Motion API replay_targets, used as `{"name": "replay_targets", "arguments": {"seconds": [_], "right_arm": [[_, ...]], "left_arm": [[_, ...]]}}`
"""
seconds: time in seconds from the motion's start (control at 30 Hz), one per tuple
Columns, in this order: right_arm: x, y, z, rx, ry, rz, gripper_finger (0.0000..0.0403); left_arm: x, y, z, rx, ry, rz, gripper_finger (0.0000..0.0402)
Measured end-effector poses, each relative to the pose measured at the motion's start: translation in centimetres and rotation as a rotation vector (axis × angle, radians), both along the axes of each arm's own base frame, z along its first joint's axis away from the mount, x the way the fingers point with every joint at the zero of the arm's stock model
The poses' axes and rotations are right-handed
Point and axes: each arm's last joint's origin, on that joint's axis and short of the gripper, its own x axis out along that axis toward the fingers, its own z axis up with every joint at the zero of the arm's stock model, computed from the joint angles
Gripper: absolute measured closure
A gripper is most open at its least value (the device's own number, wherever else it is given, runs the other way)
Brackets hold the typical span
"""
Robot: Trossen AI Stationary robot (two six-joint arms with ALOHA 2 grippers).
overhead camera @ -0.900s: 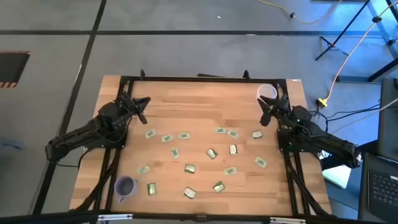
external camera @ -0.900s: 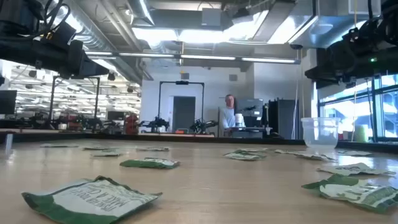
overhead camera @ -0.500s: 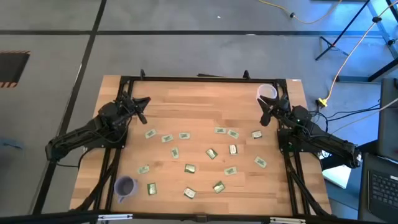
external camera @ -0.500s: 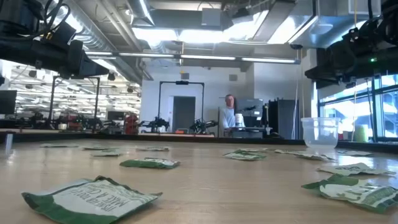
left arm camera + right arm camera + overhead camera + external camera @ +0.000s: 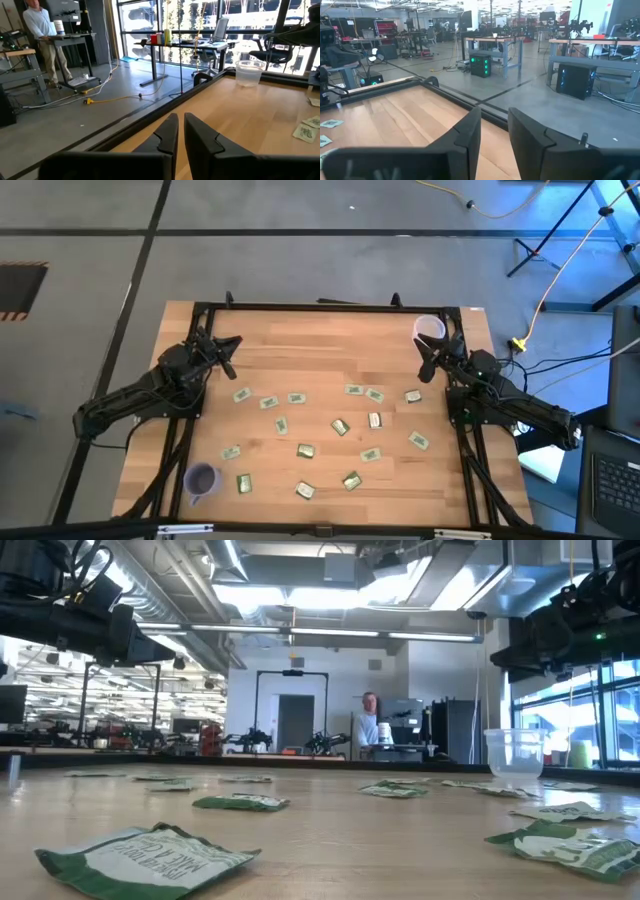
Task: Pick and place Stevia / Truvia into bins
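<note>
On the table [image 5: 320,330], sachets [image 5: 340,426] lie between both empty end effectors.

Looking straight down from high above on the whole surface [image 5: 320,350]. Level from its top, near the sachets [image 5: 150,858], facing the room. Wrist cameras peering outward over its edges; translucent cup [image 5: 515,754] only in the left one.

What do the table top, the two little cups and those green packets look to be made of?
The table top looks like pale wood with a smooth finish: plank seams and grain show.
The white cup seems thin translucent plastic; the room shows through it.
The purple cup is probably plastic too, but opaque.
The packets look like printed paper: flat, matte, slightly crinkled.
</note>
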Motion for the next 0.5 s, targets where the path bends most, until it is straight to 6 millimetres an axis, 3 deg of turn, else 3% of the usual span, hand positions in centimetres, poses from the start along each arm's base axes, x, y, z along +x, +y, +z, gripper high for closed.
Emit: {"name": "replay_targets", "arguments": {"seconds": [0.5], "right_arm": [[0.00,0.00,-0.01,0.000,0.001,0.000,0.0301]], "left_arm": [[0.00,0.00,0.00,0.000,0.000,0.000,0.0375]]}}
